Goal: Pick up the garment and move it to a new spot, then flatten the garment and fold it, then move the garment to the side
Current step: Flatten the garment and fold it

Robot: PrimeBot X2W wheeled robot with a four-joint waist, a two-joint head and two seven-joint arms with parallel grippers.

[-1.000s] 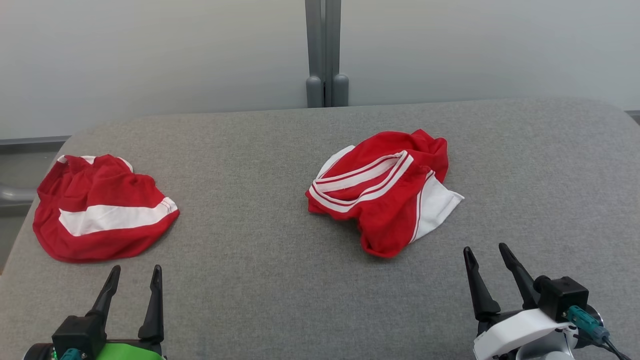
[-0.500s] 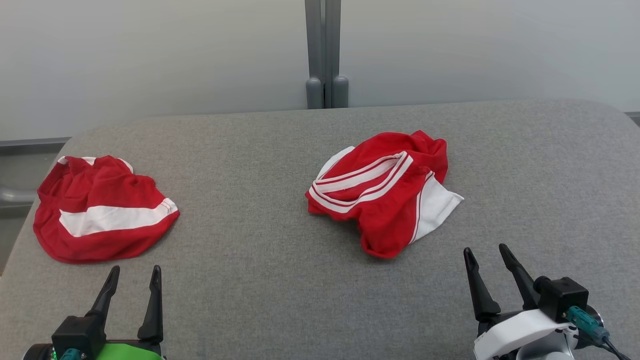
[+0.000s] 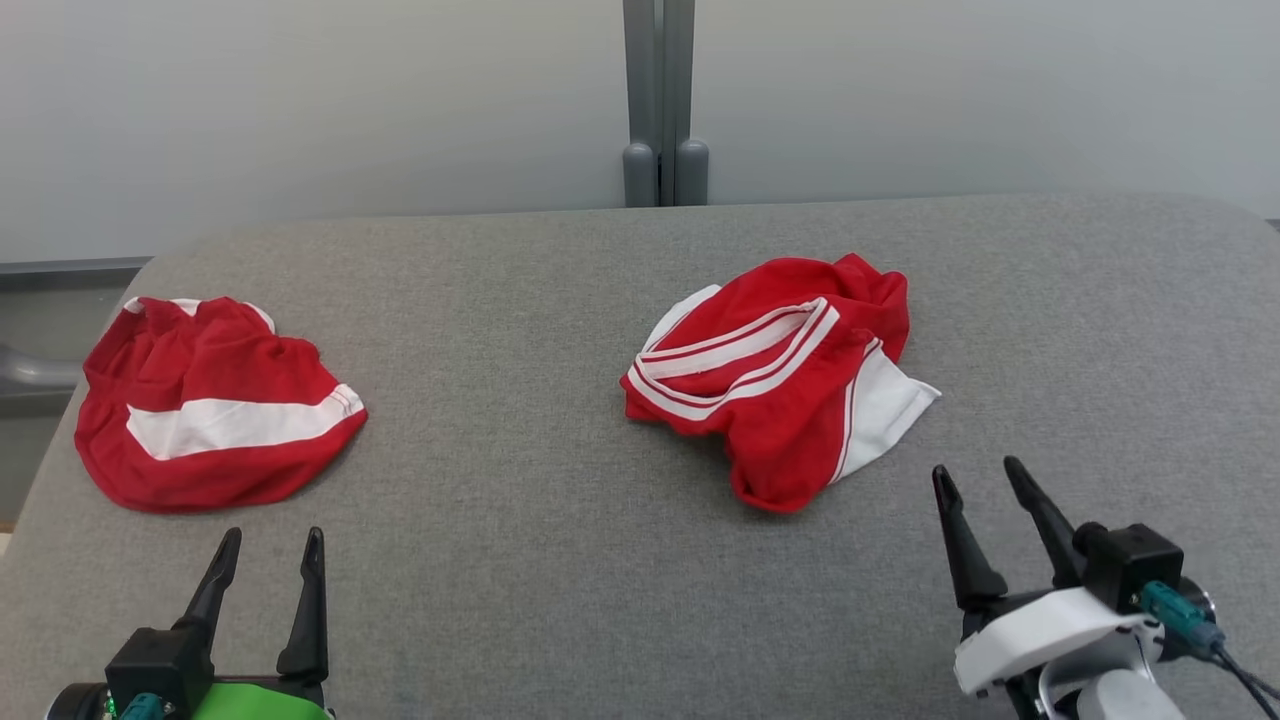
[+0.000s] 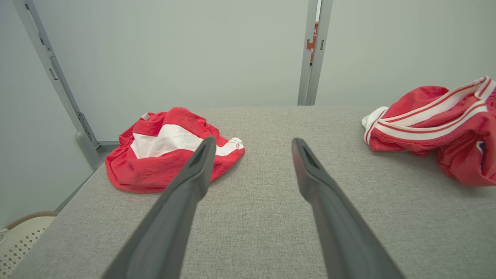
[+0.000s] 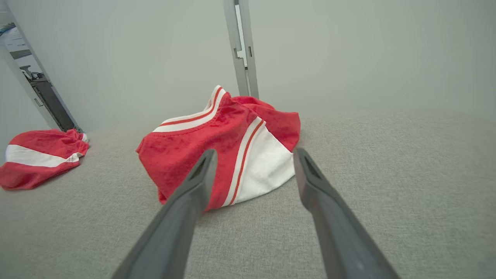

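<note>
Grey table (image 3: 520, 560) bears shorts (image 3: 775, 375) and a lookalike (image 3: 215, 400); left gripper (image 3: 275, 535) and right gripper (image 3: 975, 467) gape empty, risking a wrong grab.

text | none legible | orange tag (image 4: 311, 42) on post (image 4: 305, 81): too blurred

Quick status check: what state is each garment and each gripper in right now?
Middle garment: crumpled, not flattened or folded, lying on the grey table.
Left garment: rumpled, lying near the table's left edge.
Left gripper: open, empty, touching neither garment.
Right gripper: open, empty, pointed toward the crumpled one, short of it.
</note>
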